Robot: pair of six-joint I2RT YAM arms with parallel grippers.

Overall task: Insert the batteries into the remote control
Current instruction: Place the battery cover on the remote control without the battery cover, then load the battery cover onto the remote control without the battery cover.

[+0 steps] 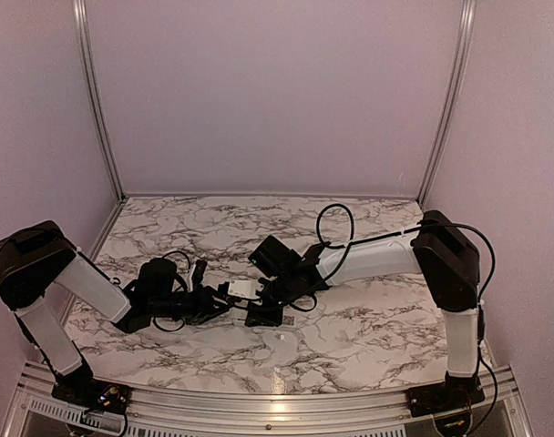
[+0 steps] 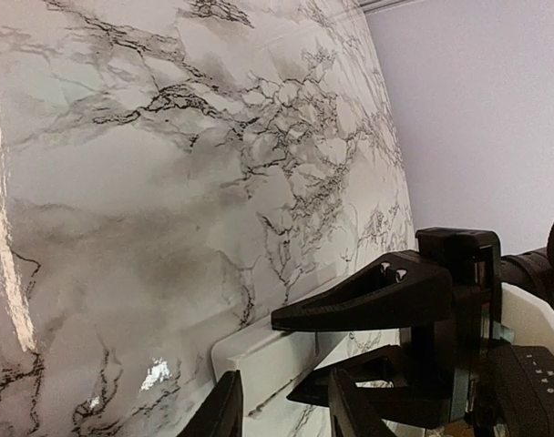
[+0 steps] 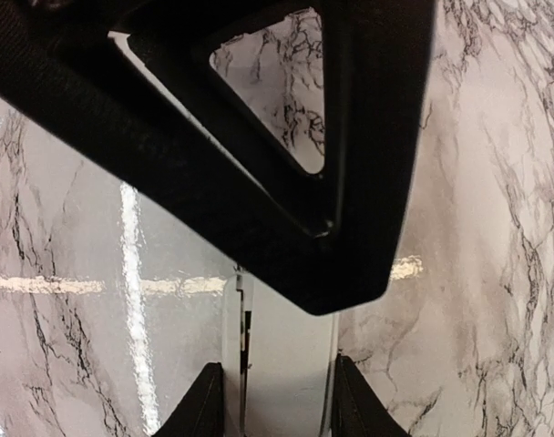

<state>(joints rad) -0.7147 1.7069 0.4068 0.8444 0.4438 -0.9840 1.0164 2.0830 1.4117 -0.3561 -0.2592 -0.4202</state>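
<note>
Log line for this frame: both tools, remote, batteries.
right tool: clamped on remote control | left tool: open near same remote, not gripping | batteries: not visible

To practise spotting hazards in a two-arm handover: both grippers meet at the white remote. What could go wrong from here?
1. The slim remote control sits between the fingers of the right gripper. If that grip is loose, it could twist or slip onto the table.
2. The grippers crowd tightly together, so their fingers might collide or jam on the next move.
</note>
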